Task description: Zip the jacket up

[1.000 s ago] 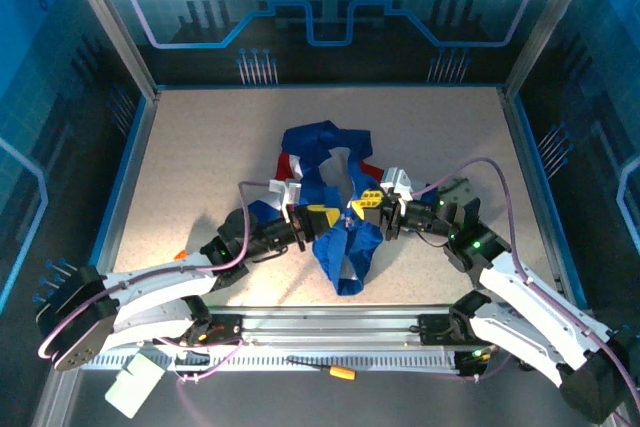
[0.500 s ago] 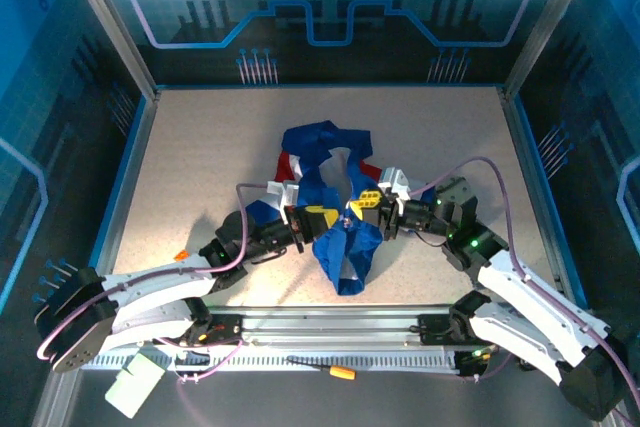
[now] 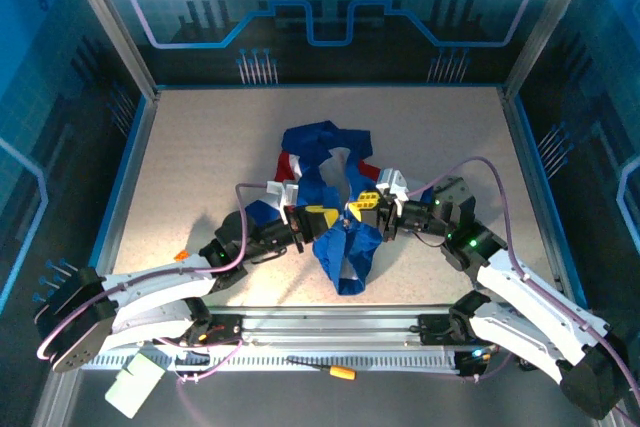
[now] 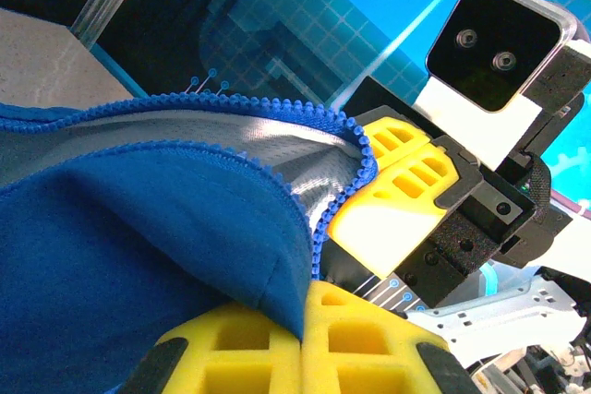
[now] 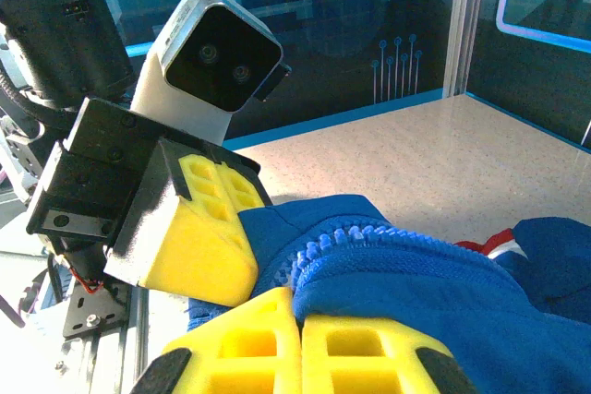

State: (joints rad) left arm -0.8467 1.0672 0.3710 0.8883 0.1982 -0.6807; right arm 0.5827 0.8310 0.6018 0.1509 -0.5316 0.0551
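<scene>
Nearest you, the lower end of the jacket (image 3: 345, 262) droops toward the arm bases in a loose blue bunch, so the cloth below your hands is slack rather than laid flat.

Just beyond that, both hands meet over the middle of the garment. Your left hand (image 3: 322, 215) is clamped on one front edge. In its wrist view the yellow pads (image 4: 360, 306) are pressed together with blue fabric pinched between them. The zipper teeth (image 4: 231, 106) curve along that edge toward the other hand.

Your right hand (image 3: 365, 201) is likewise closed on the opposite front edge, with a fold carrying its own row of teeth held in its grip. The two hands face each other, very close. I judge this is meant to bring the two zipper halves side by side so they can be mated. I can't make out a slider or pull in any view, so you may not yet hold the true start of the zip.

Farther back, the rest of the jacket lies crumpled on the table (image 3: 200, 147), with a red band showing at its left and pale lining open in the middle. That far bulk is unanchored and will likely drag as you pull.
</scene>
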